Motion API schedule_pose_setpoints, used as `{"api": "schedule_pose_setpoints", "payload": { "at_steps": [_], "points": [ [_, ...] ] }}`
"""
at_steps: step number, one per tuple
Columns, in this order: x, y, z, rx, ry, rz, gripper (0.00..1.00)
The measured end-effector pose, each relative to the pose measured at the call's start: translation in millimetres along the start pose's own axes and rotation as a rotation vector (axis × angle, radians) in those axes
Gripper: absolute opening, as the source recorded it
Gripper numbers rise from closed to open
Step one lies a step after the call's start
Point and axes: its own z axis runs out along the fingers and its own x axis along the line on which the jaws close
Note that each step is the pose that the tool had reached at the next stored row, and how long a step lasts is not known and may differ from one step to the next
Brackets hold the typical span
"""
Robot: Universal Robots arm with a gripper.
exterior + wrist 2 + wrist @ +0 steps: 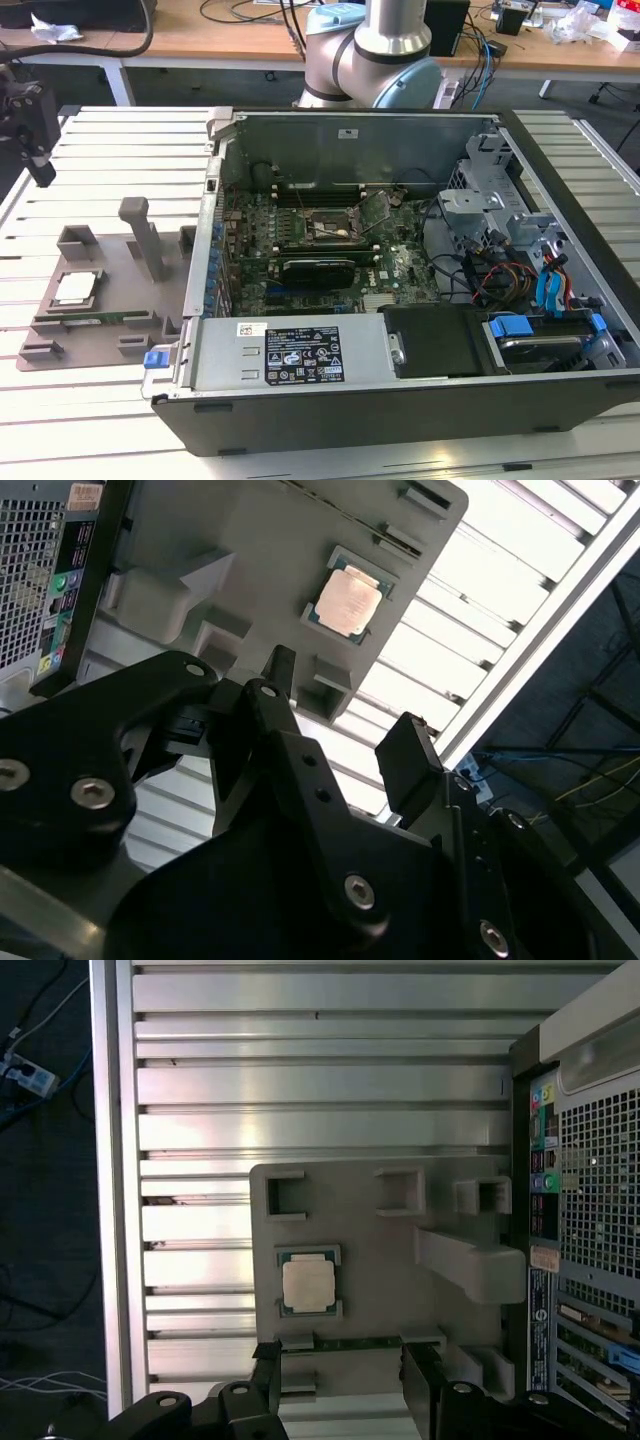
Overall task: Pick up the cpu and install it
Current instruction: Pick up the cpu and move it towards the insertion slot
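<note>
Jaws: we see them partly open, with nothing held between them.
Gripper (343, 1370): hangs above the table, touching nothing we can make out; in the first wrist view its black fingers (422, 1385) point toward the tray.
Cpu (307, 1285): lies flat, silvery top up, in a square recess of the grey tray (380, 1260), well below the fingertips.
Tray: rests on the slatted metal table (300, 1060), just beside the open computer case (560, 260), on the exterior view's left.
Case: inside, we see the motherboard socket (325, 228) with a black graphics card (315, 268) just beside it.
</note>
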Motion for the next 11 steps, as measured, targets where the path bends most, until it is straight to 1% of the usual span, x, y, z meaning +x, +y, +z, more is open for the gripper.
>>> {"api": "schedule_pose_setpoints", "payload": {
  "at_steps": [5, 11],
  "points": [
    [0.2, 0.2, 5.1, 0.0, 0.0, 0.0, 0.6],
    [0.3, 0.3, 9.1, 0.0, 0.0001, 0.0, 0.6]
  ]
}}
